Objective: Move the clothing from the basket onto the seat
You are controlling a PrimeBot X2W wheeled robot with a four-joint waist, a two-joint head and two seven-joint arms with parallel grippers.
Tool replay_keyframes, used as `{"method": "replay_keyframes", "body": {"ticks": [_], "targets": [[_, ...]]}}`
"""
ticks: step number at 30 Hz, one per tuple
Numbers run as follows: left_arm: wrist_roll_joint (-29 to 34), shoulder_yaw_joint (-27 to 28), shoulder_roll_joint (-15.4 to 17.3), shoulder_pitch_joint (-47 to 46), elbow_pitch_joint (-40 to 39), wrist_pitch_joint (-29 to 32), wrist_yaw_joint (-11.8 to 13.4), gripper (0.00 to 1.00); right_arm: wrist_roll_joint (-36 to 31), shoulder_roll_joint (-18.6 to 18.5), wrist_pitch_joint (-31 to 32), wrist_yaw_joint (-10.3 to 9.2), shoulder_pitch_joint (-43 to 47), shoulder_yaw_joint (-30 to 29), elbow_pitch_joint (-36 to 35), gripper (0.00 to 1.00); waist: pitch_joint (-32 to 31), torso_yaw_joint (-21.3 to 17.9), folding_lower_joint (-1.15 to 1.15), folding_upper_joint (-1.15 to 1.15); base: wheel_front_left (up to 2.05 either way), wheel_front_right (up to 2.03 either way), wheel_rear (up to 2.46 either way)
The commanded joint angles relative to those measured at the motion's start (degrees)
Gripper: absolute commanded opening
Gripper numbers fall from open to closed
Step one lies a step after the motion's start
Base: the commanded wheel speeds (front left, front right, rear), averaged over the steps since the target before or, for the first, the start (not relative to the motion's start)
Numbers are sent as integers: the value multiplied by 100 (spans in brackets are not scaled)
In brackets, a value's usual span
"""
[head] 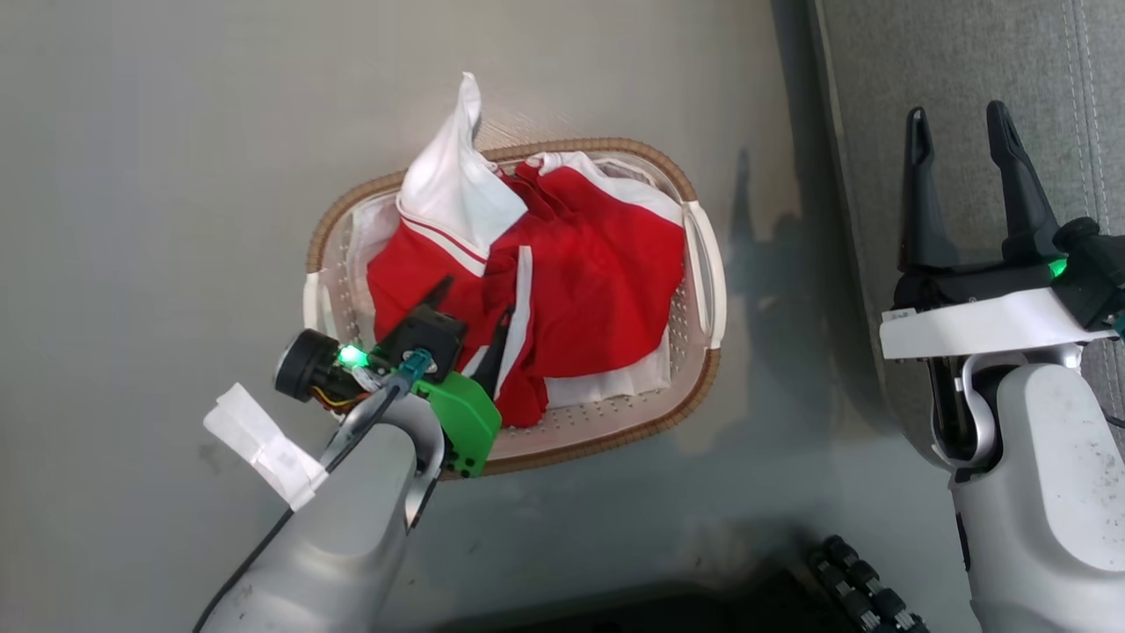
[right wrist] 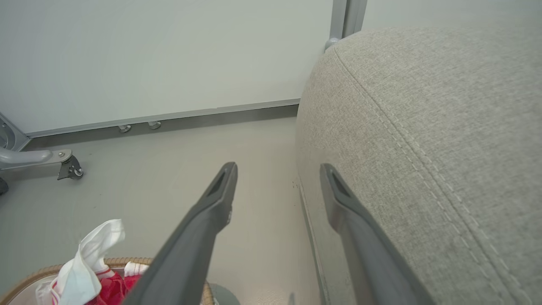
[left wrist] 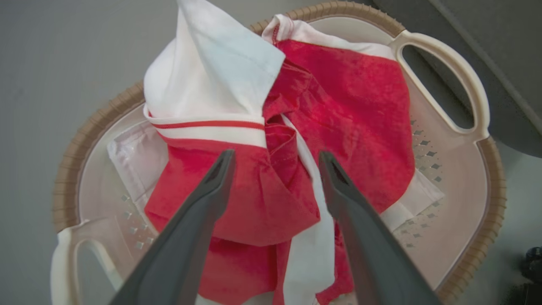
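The clothing (head: 580, 290) lies heaped in the basket (head: 703, 264), which stands on the grey floor (head: 176, 176) just beside the seat (head: 967, 61). It is red fabric with white stripes and a white panel that pokes up past the far woven rim. In the left wrist view the clothing (left wrist: 338, 106) covers most of the basket (left wrist: 465, 190). A pale sheet (left wrist: 135, 156) shows under it at one side.

The left jaws are open and hold nothing. They hang over the near-left part of the heap, and the red folds and a white stripe show between the two dark fingers (left wrist: 203, 199). I cannot tell whether the tips touch the fabric.

The right jaws are also spread wide and empty, well apart from the basket, above the edge of the seat (right wrist: 423, 127) with its stitched seam. The right wrist view also catches the clothing (right wrist: 110, 288) and the basket (right wrist: 25, 281) at its lower left.

A white tape tag (head: 264, 444) hangs from the left arm (head: 352, 527). Any print on it is too faint to read.
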Motion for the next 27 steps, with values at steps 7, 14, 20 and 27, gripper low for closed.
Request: {"method": "replay_keyframes", "body": {"ticks": [7, 14, 20, 27], "targets": [[-107, -105, 39, -528, 631, 4, 449, 100, 196, -18, -12, -4, -182, 26, -22, 100, 455, -359, -1, 0, 0, 0, 0], [-251, 21, 40, -691, 796, 3, 627, 100, 352, -19, -12, -4, -186, 120, -38, 100, 502, -377, -1, 0, 0, 0, 0], [-333, 225, 116, -659, 709, 4, 643, 35, 382, -19, -12, -4, -164, 172, -43, 100, 465, -365, -1, 0, 0, 0, 0], [-249, 331, 190, -446, 467, 4, 551, 0, 324, -20, -12, -4, -99, 181, 59, 100, 255, -305, -1, 0, 0, 0, 0]]}}
